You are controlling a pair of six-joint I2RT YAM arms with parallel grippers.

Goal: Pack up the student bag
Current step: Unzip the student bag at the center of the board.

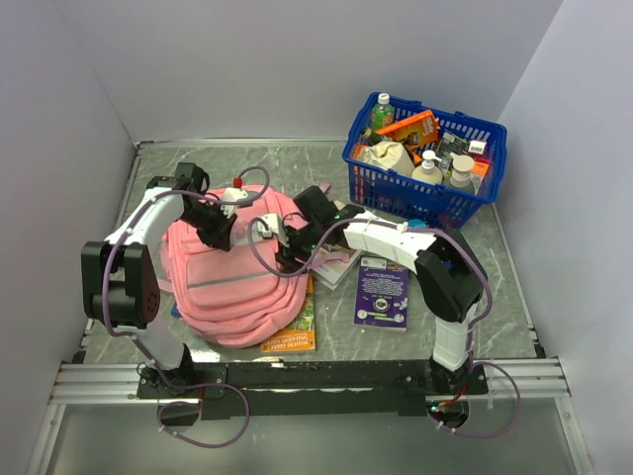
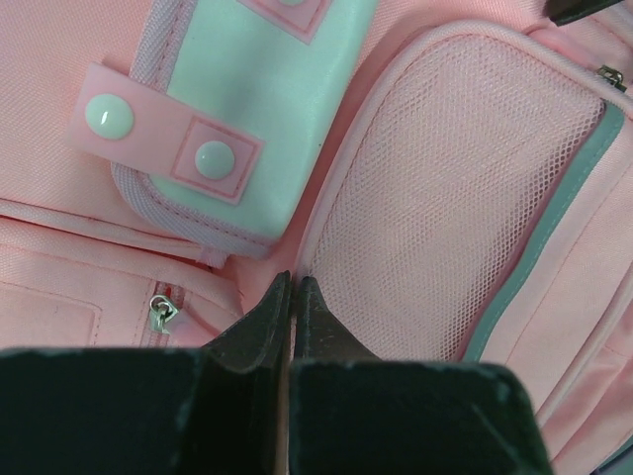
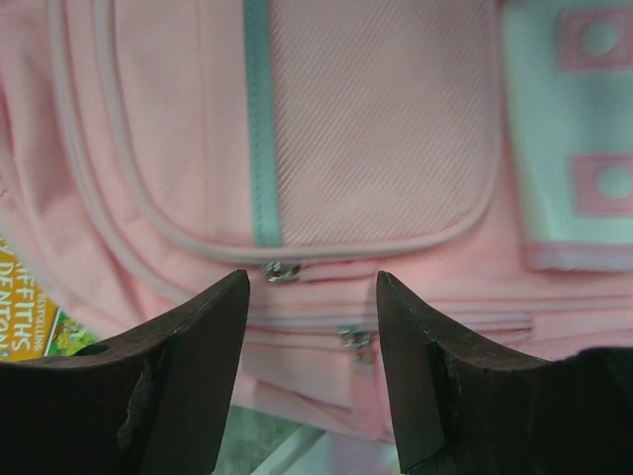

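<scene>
The pink student bag lies flat on the table, front pockets up. My left gripper is over its far left part. In the left wrist view the gripper is shut, tips at the seam between the mint-green snap patch and the mesh side pocket; I see nothing held. My right gripper is over the bag's right edge. In the right wrist view it is open just above the bag, with two metal zipper pulls between the fingers.
A blue plastic basket full of bottles and packs stands at the back right. A purple book lies right of the bag, and an orange-green book sticks out under it.
</scene>
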